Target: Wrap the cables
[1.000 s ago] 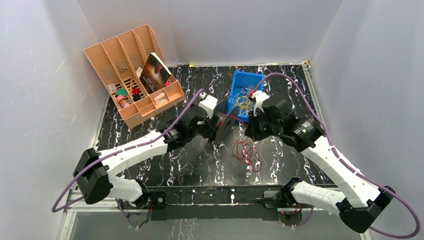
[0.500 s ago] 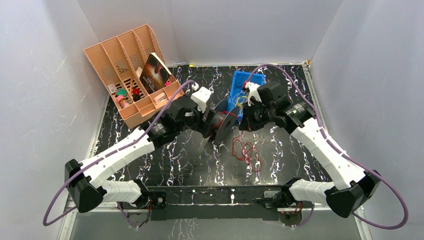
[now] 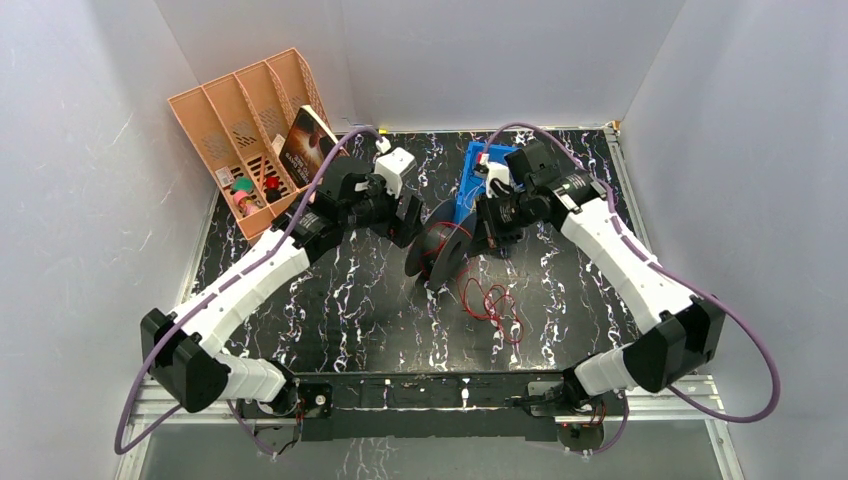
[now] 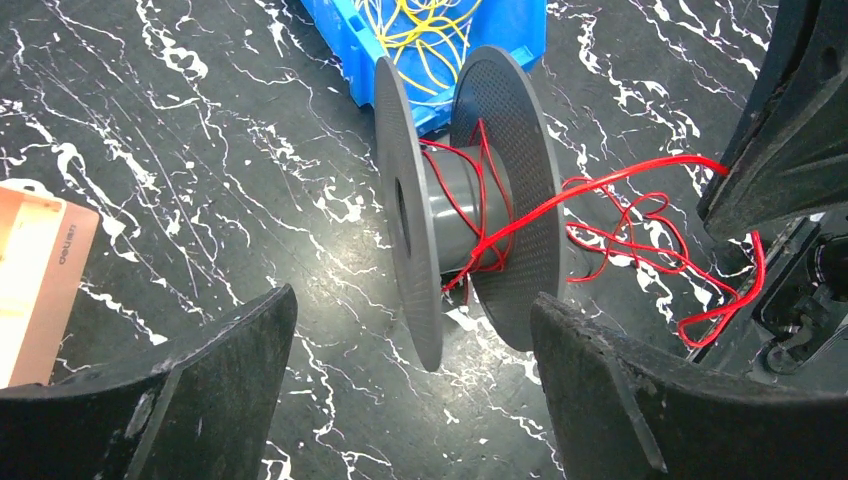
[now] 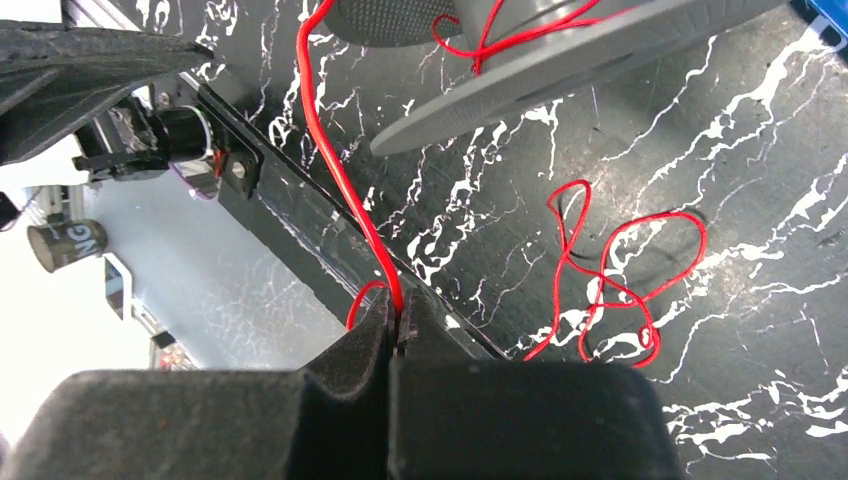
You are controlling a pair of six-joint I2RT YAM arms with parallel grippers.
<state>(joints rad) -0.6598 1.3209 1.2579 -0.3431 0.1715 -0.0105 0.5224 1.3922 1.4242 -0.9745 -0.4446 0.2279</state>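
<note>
Red cable [image 5: 345, 170] runs from the black spool [image 4: 470, 190] into the right end effector [image 5: 398, 318], pinched there, likely for winding; the left end effector [image 4: 412, 330], spread, flanks the spool, perhaps to steady it.

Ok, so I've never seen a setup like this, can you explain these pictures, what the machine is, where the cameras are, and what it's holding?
Two robot arms, each ending in a two-finger gripper, are bolted at the near edge of a black marbled table. One picture looks down from above; the other two come from cameras on each wrist. On the table stand a black spool, a blue bin of yellow wires and an orange organiser. The left gripper is open, facing the spool without touching it. The right gripper is pinched shut on the red cable, which runs to the spool's core; more of it lies in loose loops on the table.
</note>
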